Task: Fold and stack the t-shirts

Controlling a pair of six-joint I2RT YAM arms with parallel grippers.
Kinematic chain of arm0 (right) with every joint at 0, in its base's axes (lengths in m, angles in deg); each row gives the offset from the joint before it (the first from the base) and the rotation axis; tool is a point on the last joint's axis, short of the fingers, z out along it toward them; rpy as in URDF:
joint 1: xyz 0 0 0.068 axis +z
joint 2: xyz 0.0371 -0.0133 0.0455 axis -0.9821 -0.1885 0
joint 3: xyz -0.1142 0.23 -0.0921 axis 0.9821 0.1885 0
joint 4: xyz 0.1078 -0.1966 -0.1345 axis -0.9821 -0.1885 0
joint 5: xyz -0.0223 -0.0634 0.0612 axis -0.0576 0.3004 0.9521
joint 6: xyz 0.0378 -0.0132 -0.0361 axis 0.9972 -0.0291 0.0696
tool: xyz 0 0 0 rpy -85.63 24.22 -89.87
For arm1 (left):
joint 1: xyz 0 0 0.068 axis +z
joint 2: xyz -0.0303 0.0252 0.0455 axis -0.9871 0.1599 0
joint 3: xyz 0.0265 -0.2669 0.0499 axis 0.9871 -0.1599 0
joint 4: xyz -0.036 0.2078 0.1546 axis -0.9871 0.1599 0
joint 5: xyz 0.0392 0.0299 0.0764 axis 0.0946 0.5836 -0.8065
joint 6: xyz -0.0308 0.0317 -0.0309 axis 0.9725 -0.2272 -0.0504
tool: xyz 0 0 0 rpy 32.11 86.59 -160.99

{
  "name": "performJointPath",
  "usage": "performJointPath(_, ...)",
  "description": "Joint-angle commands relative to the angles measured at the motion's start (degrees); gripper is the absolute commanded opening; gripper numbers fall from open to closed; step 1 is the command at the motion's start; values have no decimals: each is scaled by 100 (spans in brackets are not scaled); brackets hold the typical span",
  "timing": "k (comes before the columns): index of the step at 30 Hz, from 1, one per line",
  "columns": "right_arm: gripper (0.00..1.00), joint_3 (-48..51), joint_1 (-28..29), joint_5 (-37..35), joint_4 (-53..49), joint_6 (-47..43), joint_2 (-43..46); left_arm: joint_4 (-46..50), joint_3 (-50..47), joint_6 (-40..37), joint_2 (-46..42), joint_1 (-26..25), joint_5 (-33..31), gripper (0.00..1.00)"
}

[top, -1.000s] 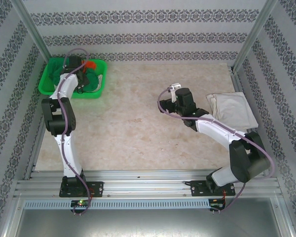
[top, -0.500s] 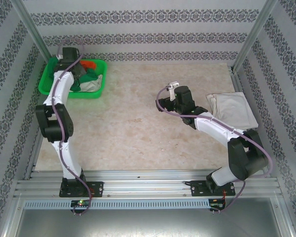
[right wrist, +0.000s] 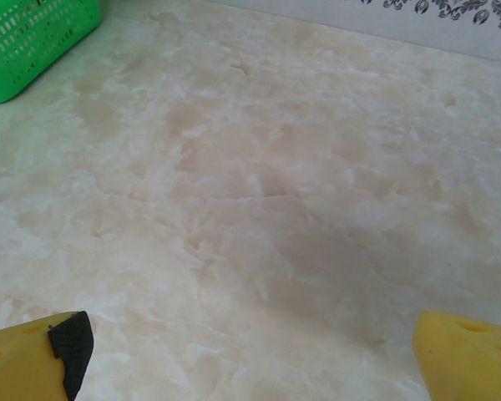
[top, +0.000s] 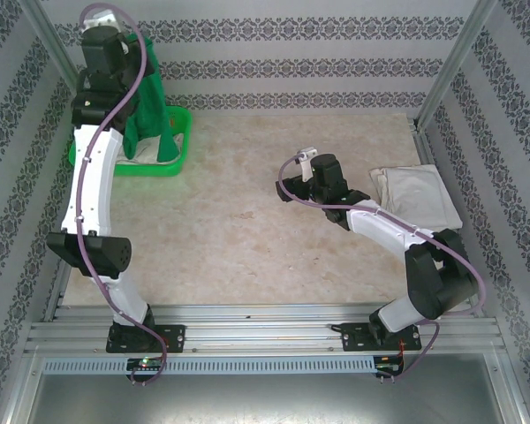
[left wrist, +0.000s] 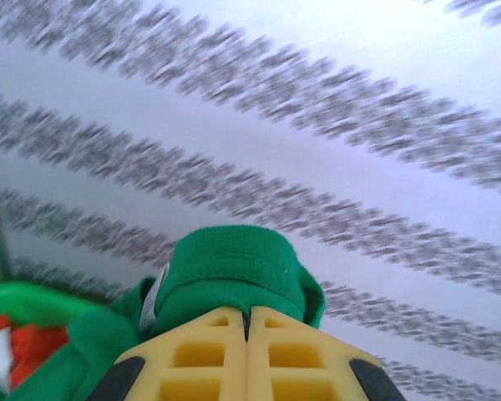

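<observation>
Marbled tabletop [top: 247, 230] is carrying a mesh basket [top: 163, 168]; above it, left gripper [left wrist: 247, 322] is pinching the dark green t-shirt [left wrist: 230, 267] to hang free; right gripper [right wrist: 250, 347] is gaping empty.

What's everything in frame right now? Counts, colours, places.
dark green t-shirt: 1, dark green, hanging from the raised left gripper above the basket
folded t-shirt: 1, off-white, right side of the table
loose cloth: at least 1, off-white, in the basket, exact count unclear
orange cloth: 1, orange, in the basket
basket: 1, bright green mesh, far-left corner of the table
table: 1, beige marbled
left gripper: 1, yellow fingers, shut on the dark green t-shirt
right gripper: 1, yellow fingers, open, over mid-table, holding nothing
</observation>
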Motion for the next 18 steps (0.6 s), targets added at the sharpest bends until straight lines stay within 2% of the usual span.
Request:
performJointPath(1, 98, -203, 80, 186, 27, 129, -115, -8, 545, -525, -128, -439, 101, 0)
performJointPath(11, 98, -24, 69, 65, 263, 359, -109, -203, 424, -196, 201, -1931, 536, 0)
performJointPath(15, 98, 25, 13, -36, 324, 554, -109, -320, 70, -1, 513, -2239, 903, 0)
performJointPath(18, 98, 117, -54, -208, 409, 721, -18, -454, -790, 205, 521, -2264, 1142, 0)
